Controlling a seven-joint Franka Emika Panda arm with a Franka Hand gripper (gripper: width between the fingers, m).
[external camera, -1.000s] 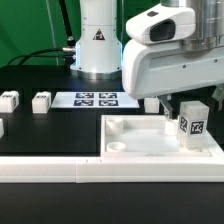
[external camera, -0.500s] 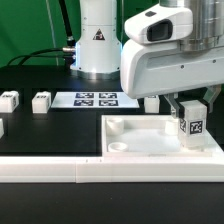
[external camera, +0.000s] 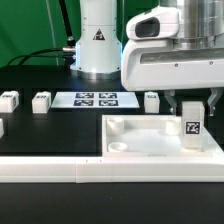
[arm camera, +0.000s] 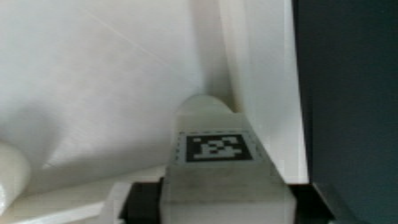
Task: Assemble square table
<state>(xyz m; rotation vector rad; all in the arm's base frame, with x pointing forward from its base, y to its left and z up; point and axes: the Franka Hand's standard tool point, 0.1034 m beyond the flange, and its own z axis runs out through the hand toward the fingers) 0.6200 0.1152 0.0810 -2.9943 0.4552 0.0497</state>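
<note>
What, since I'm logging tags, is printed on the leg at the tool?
A black-and-white tag on white leg; wrist view best.

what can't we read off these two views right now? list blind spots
- Exterior view: the foot of the held leg sits behind the front rim of the tabletop, so I cannot tell whether it is seated or hovering.
- Exterior view: the tabletop runs off the exterior view's right edge. A loose leg is cut by the left edge.
- Wrist view: blurred. The held leg blocks its own foot.
- Exterior view: the arm body covers what is behind it.
</note>
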